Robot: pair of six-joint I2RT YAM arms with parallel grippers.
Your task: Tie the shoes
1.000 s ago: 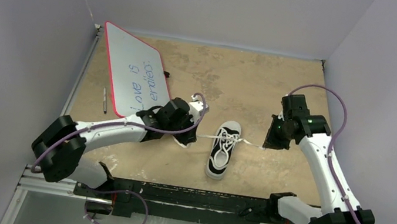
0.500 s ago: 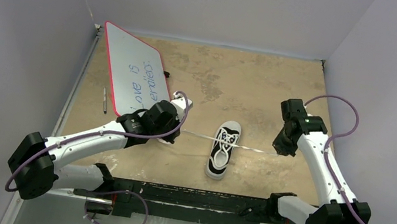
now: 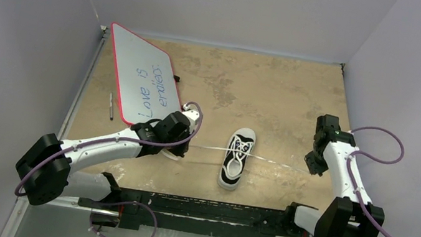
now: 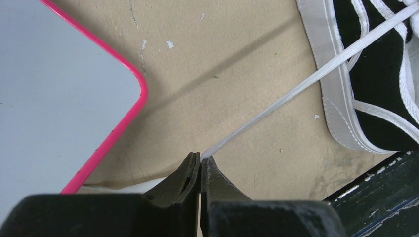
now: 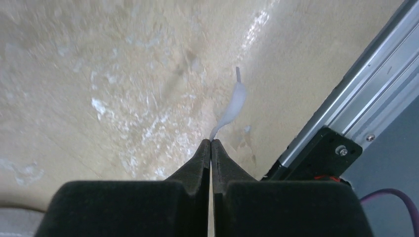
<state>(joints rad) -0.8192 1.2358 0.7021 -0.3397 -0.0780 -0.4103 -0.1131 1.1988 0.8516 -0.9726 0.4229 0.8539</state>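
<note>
The black sneaker (image 3: 234,163) with white sole and laces lies near the table's front middle, toe toward the back. Its side also shows at the right of the left wrist view (image 4: 375,89). My left gripper (image 3: 177,149) is left of the shoe, shut on the left lace (image 4: 296,89), which runs taut from the jaws to the shoe. My right gripper (image 3: 312,167) is far right of the shoe, shut on the right lace (image 3: 277,162), drawn in a line across the table. The lace tip (image 5: 234,104) sticks out past the right fingertips.
A pink-rimmed whiteboard (image 3: 142,77) with writing lies at the back left, its corner (image 4: 141,91) close to my left gripper. A pen (image 3: 111,105) lies left of it. A metal rail (image 5: 356,94) borders the table by my right gripper.
Both grippers have pulled apart, left one leftward and toward the front, right one to the right edge. The laces have gone from short runs to long taut lines.
</note>
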